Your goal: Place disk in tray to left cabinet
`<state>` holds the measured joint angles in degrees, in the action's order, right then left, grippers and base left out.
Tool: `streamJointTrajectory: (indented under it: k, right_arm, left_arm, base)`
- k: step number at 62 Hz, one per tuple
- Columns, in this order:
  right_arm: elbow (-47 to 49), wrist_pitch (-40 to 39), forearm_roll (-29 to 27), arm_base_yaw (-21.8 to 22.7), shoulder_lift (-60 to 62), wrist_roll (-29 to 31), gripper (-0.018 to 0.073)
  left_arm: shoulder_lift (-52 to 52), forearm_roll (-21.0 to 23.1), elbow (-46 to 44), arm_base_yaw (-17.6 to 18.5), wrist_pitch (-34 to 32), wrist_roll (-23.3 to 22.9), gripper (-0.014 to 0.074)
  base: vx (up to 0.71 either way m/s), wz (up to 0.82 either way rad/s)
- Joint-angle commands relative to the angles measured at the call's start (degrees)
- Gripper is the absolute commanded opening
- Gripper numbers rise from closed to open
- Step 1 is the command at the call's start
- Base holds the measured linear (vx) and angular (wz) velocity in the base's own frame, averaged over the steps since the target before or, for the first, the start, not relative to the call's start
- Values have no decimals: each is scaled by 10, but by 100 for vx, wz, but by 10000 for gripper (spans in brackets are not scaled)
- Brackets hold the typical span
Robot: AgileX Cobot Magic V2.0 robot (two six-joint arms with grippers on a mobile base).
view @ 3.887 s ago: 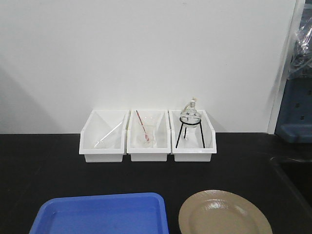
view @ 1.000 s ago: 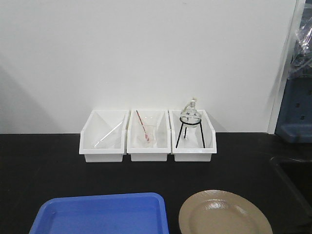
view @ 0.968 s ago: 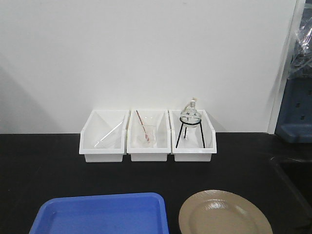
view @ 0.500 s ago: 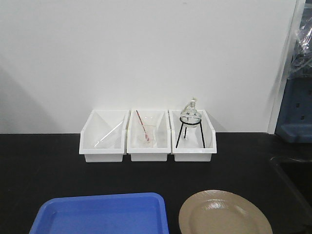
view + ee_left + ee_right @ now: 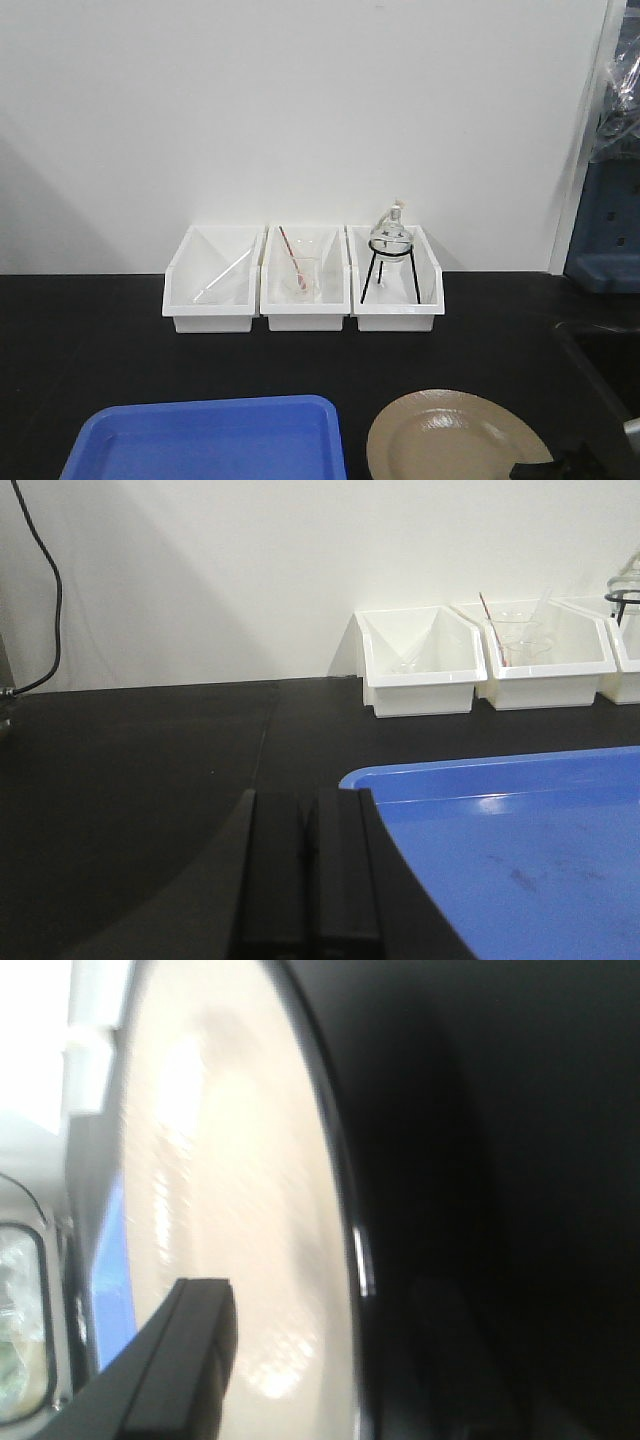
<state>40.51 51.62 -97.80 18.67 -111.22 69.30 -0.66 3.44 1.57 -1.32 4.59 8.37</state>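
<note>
disk (image 5: 448,440) lies flat and face up on the black table (image 5: 100,350), at the near right of the front view; it is tan and glossy with a thin dark rim. tray (image 5: 205,440) sits on the same table just left of the disk, with a narrow strip of table between them, so they do not touch. in the left wrist view the tray's blue floor shows a few faint smudges. right gripper (image 5: 318,1360) is at the disk's near right edge with its jaws spread. one finger (image 5: 190,1350) is over the glossy face. the other is a dark shape outside the rim, hard to separate from the table, and the rim runs between them. cannot tell whether either finger touches the plate. the front view shows only the gripper's dark tip, overlapping the disk's lower right edge. left gripper (image 5: 305,880) is well above the table, short of the tray. its fingers are pressed together with only a thin seam showing and nothing between them. three white bins (image 5: 305,290) stand side by side at the back against the white wall (image 5: 300,100), well apart from tray and disk. the left bin holds a clear rod, the middle bin a beaker (image 5: 300,278) with a red stick, and the right bin a round flask (image 5: 390,235) on a black tripod (image 5: 390,275). a black cable (image 5: 45,600) hangs down the wall at far left.
</note>
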Motion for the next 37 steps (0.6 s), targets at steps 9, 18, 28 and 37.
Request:
streamJointTrajectory:
  k: [9, 18, 28, 37]
  right_arm:
    - [21, 28, -46, -27, -9, 17, 165]
    - [22, 36, -46, -27, 0, 17, -12]
    - [23, 40, -46, -27, 38, 13, -5]
    - [29, 42, -46, -27, 90, -13, -4]
  left_arm:
    - [-9, 1, 11, 2, -46, -5, -6]
    - [-9, 1, 11, 2, -46, -5, -6]
    - [-9, 1, 11, 2, -46, -5, -6]
    - [-9, 1, 11, 2, -46, -5, -6]
  base:
    - [0, 0]
    - [0, 0]
    - [0, 0]
    - [0, 0]
